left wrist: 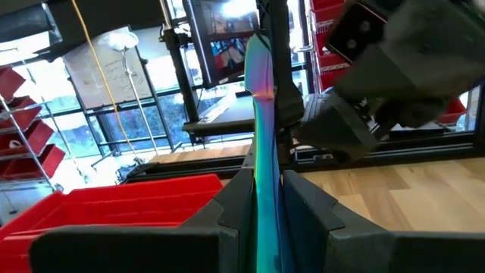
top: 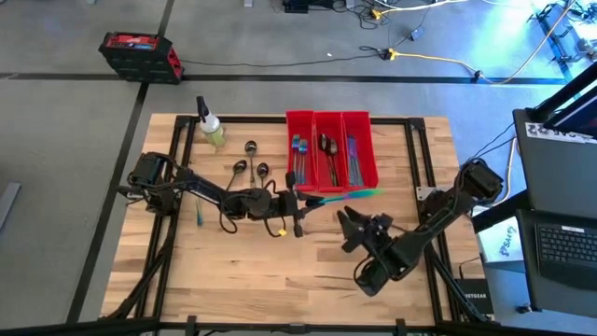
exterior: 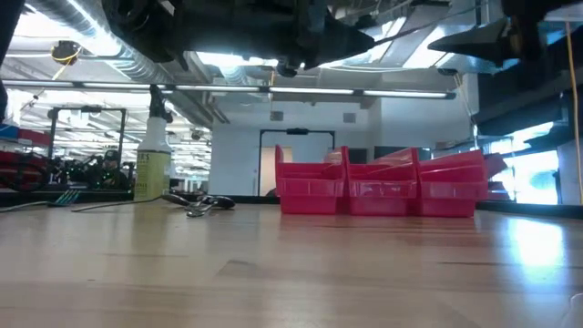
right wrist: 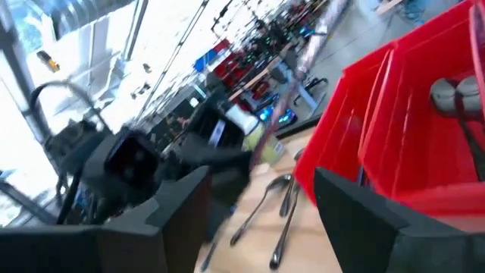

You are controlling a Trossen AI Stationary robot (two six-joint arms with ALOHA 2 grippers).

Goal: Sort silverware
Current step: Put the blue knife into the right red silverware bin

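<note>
My left gripper (top: 300, 200) hovers just near of the three red bins (top: 331, 177) and is shut on an iridescent teal-purple piece of silverware (top: 350, 194), whose free end points toward the table's right. My right gripper (top: 347, 231) is open and empty, a little nearer and to the right. In the right wrist view its fingers (right wrist: 261, 176) stand apart. Three dark spoons (top: 250, 163) lie flat on the table left of the bins. More silverware (top: 326, 149) lies inside the bins. A thin teal piece (top: 199, 217) lies on the table under the left arm. My left gripper pinches the iridescent piece (left wrist: 265, 205) between its two fingers (left wrist: 235, 197), at one end of it. The piece lies along the fingers and sticks out forward (left wrist: 258, 83) past their tips. It is lifted clear of the table, about level, pointing toward the table's right.
A spray bottle with yellowish liquid (top: 211, 129) stands at the far left of the table, also in the low view (exterior: 152, 164). The bins (exterior: 378, 187) sit at the far middle. Bare wood (top: 252, 261) lies toward the near edge. Black frame rails (top: 415, 159) run along the table.
</note>
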